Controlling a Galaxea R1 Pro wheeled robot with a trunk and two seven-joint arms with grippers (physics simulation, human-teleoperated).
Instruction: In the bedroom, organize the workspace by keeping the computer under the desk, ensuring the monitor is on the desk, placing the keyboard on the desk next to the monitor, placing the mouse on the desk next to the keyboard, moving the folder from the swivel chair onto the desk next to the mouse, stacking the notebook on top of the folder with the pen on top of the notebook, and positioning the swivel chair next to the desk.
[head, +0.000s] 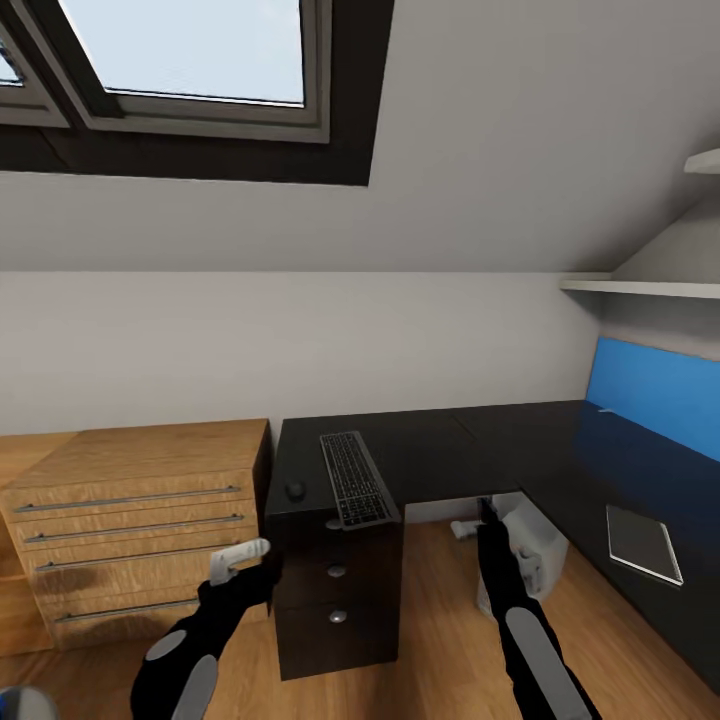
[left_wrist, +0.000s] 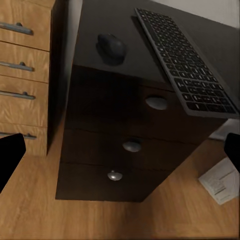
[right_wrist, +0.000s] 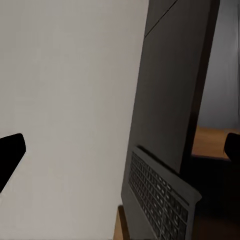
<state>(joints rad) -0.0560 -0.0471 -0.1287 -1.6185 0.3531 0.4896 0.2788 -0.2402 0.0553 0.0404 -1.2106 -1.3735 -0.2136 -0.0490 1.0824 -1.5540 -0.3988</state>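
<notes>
Center frame in the head view, the keyboard (head: 354, 478) lies on the black desk (head: 450, 450), long axis running front to back, near end hanging over the drawer edge. Mouse (head: 295, 490) sits just left of it, apart. Left gripper (head: 238, 562) hangs spread wide, holding nothing, in front of the drawers. Right gripper (head: 487, 512) is lower right of center, also parted and empty. Wooden cabinet (head: 130, 520) at left, skylight (head: 190, 60) upper left, wood floor (head: 440, 640) below.

the keyboard (right_wrist: 157, 197) is lying on the black tabletop (right_wrist: 175, 85), its end jutting past the edge, a pale wall (right_wrist: 65, 100) spreading beside it, the tool's dark fingertips (right_wrist: 10, 155) framing both sides.
</notes>
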